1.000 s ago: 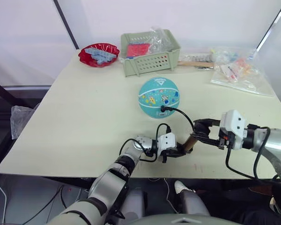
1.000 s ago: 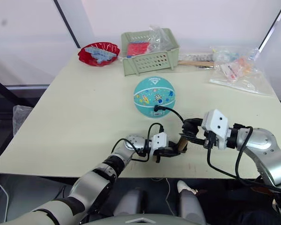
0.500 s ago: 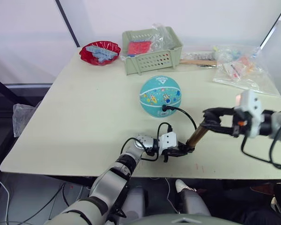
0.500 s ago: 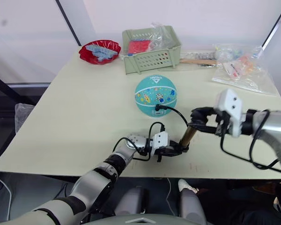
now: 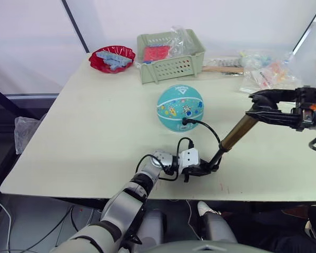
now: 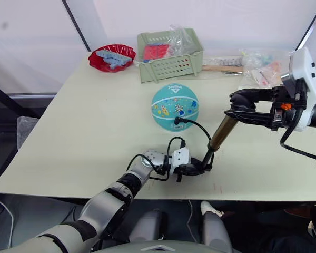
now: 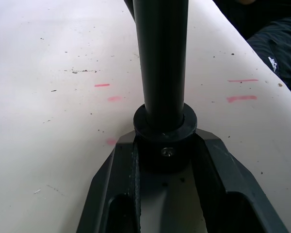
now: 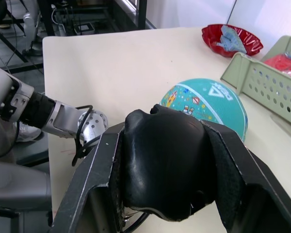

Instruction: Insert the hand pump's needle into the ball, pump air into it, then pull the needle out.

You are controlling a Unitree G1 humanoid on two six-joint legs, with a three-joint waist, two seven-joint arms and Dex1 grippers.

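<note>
Your ball (image 5: 180,107) sits round and full near the table's (image 5: 95,126) centre: teal w/ white lines, small cartoon prints and a white label patch near its top. A thin black hose (image 5: 206,129) runs from the ball's near side, loops over the table and drops toward the pump's base. The needle itself is too small to make out; it looks seated in the ball, prob. where the hose fitting meets the skin.

The hand pump (image 5: 233,135) stands tilted, base down near the table's front edge, brass-gold barrel leaning up to your right. Left gripper (image 5: 206,168) lies low on the table, fingers (image 7: 111,194) clamped on the pump's black base cap, one each side. Right gripper (image 5: 259,107) is raised above the table, fingers (image 8: 237,179) closed on the black T-handle (image 8: 165,165) at the top, w/ a short dark section showing between base and barrel.

Behind the ball: a green basket (image 5: 171,58) w/ red contents, a red bowl (image 5: 111,58) to its left, clear plastic bags (image 5: 266,76) at far right.
</note>
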